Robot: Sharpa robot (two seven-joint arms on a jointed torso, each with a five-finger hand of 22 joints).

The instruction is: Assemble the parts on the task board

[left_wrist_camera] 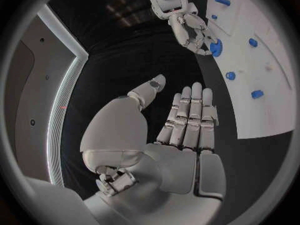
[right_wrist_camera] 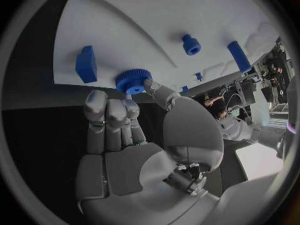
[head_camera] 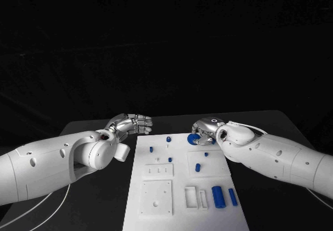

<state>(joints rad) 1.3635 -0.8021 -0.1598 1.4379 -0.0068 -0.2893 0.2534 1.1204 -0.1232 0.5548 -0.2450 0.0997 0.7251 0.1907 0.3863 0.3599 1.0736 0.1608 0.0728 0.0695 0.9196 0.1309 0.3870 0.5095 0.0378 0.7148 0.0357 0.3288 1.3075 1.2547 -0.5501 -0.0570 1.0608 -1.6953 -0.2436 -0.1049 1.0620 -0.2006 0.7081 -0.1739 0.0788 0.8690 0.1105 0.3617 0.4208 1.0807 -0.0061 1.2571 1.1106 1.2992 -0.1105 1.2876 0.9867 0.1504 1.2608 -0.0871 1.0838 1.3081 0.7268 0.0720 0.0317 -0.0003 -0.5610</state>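
Progress: early, by my reckoning | right hand (head_camera: 205, 131) pinches blue knob (head_camera: 193, 138) at board (head_camera: 182, 211) 1 o'clock edge | left hand (head_camera: 132, 124) off board at 11 o'clock, fingers straight, empty | two blue cylinders (head_camera: 223, 196) loose at 4 o'clock, small blue pegs (head_camera: 169, 139) standing toward 12.

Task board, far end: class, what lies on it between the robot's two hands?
In the head view, a few small blue parts stand on the task board between the left hand and the right hand, which touches a round blue gear.
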